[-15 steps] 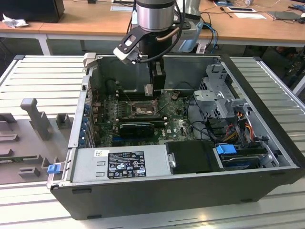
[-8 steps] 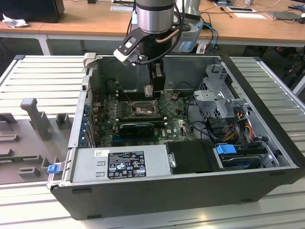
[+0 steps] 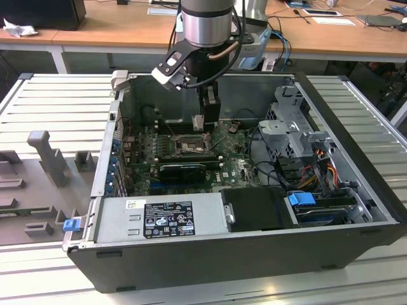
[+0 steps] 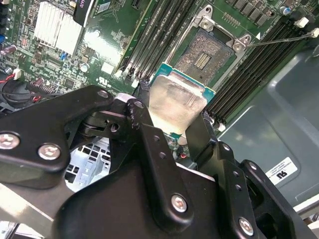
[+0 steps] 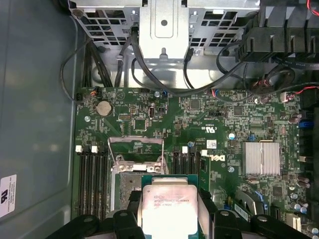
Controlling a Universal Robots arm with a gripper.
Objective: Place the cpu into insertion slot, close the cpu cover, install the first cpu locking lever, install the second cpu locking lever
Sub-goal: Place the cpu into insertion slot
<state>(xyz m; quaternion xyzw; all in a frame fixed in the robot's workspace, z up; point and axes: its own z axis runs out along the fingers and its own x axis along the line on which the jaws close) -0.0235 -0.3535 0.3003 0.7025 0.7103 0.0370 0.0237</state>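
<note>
Black pincer (image 4: 170, 113) vertical above insertion slot (image 4: 204, 55), cpu (image 4: 175, 99) in its grip.

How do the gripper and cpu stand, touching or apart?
Touching. The second wrist view shows the gripper clamped on opposite edges of the cpu.

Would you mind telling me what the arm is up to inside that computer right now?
The arm's gripper is shut on the cpu, gripping it by two opposite edges, and holds it inside the open case, above the motherboard. The slot is bare, with its pin field exposed, and the cpu is not yet in it. In the first wrist view the cover is swung open, so nothing has been closed or locked.
</note>
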